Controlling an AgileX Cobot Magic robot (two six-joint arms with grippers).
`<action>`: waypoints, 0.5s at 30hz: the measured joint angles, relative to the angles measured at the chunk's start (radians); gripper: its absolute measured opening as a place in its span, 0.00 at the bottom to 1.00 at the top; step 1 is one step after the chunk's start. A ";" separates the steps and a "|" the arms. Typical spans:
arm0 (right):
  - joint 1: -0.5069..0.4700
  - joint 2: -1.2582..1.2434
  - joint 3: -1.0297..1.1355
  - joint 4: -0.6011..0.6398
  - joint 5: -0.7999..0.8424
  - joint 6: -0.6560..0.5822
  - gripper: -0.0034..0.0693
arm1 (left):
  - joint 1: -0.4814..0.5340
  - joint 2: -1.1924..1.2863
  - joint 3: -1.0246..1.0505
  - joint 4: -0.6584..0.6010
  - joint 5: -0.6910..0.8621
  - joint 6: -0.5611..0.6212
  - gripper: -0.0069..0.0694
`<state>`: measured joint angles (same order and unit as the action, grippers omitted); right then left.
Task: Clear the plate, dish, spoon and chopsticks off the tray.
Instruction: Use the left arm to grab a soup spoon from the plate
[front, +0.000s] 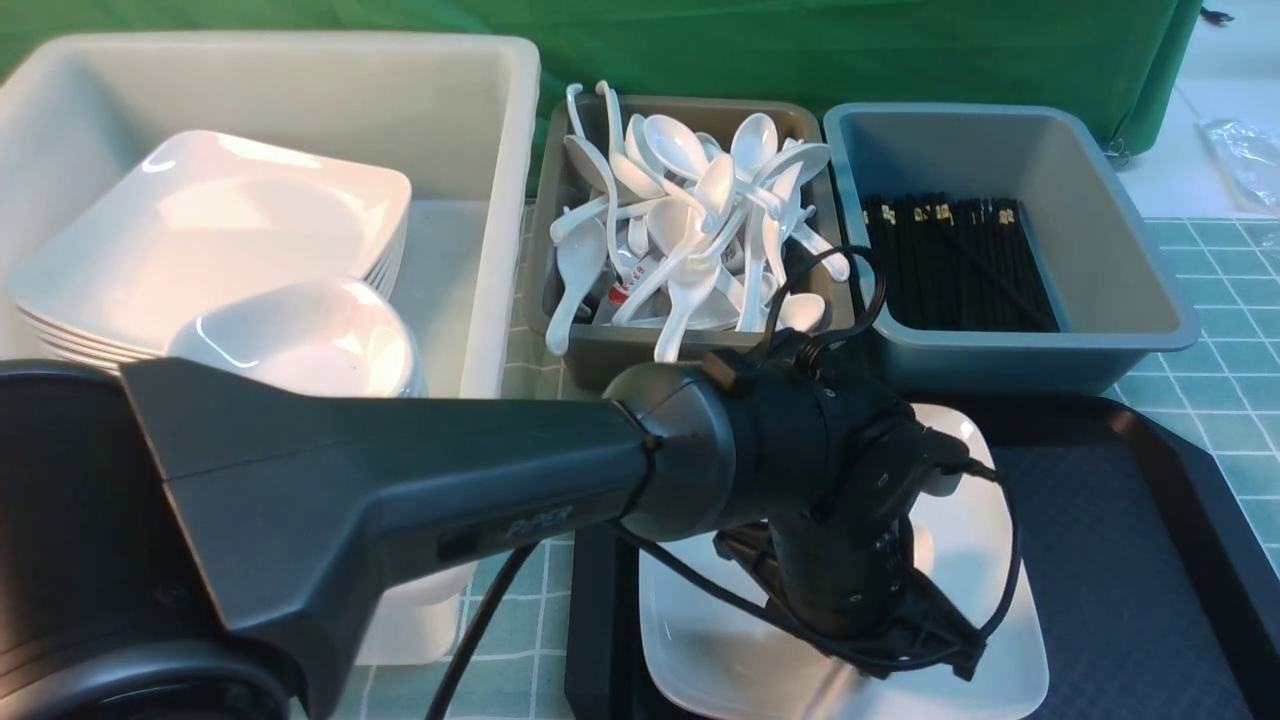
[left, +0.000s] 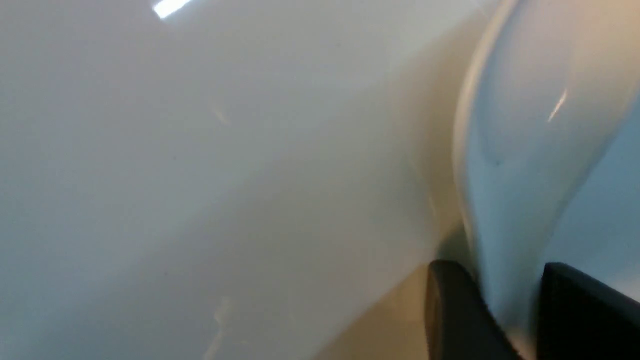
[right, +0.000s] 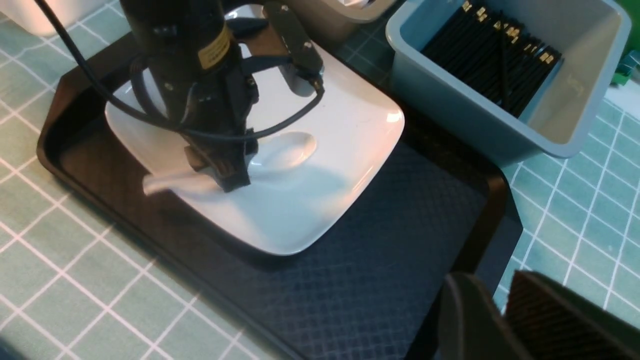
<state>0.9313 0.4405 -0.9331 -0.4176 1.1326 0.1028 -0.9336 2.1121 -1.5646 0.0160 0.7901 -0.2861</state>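
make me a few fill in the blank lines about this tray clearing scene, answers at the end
1. The spoon lies on the white ____, not on the bare tray.
2. The fingers of the left gripper sit on either side of the ____'s handle.
3. The blue-grey bin holds a layer of black ____.

Missing words: plate; spoon; chopsticks
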 joint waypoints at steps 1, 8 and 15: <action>0.000 0.000 0.000 0.000 0.000 0.000 0.27 | 0.000 0.000 -0.001 0.005 0.007 0.016 0.26; 0.000 0.000 0.000 -0.011 0.000 0.016 0.28 | 0.000 -0.004 -0.031 0.013 0.089 0.071 0.25; 0.000 0.000 0.000 -0.178 0.000 0.156 0.29 | 0.003 -0.158 -0.147 0.145 0.163 0.109 0.25</action>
<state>0.9313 0.4405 -0.9331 -0.5956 1.1326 0.2585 -0.9309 1.9539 -1.7117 0.1606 0.9534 -0.1773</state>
